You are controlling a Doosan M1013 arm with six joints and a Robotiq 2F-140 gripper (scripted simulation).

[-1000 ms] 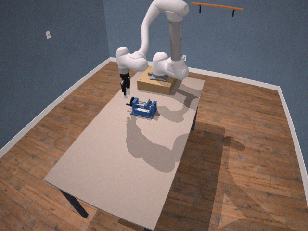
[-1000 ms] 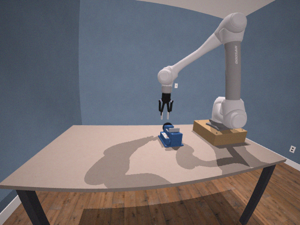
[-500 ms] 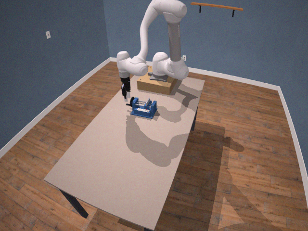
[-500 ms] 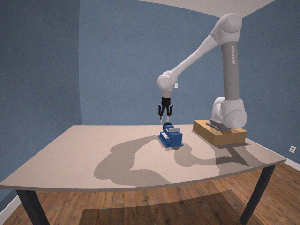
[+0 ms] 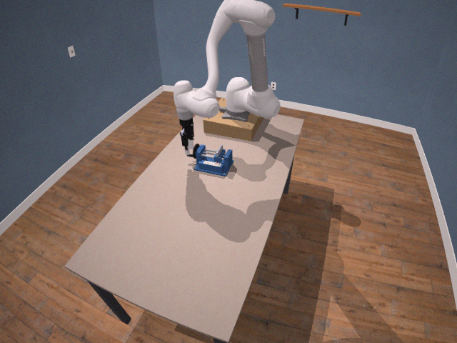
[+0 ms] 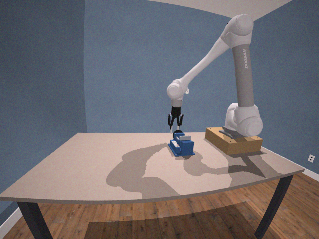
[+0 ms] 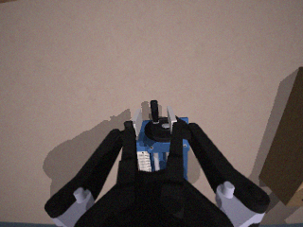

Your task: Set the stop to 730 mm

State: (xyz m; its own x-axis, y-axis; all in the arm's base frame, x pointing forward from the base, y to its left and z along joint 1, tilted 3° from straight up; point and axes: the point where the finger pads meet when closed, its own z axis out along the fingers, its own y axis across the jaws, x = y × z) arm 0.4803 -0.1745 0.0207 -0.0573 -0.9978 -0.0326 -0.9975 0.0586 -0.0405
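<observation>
One black pincer hangs partly spread and pinching nothing, fingers straddling one black handwheel at the end of one blue stop fixture, mid-table near the arm's wooden base. Reaching appears underway; next it likely needs lowering, then closing on the wheel.

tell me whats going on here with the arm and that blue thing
A white robot arm holds its tool just above the black handwheel at one end of a small blue stop fixture on the table. The tool's fingers stand partly open on either side of the wheel and hold nothing. No turning of the wheel shows yet.
</observation>
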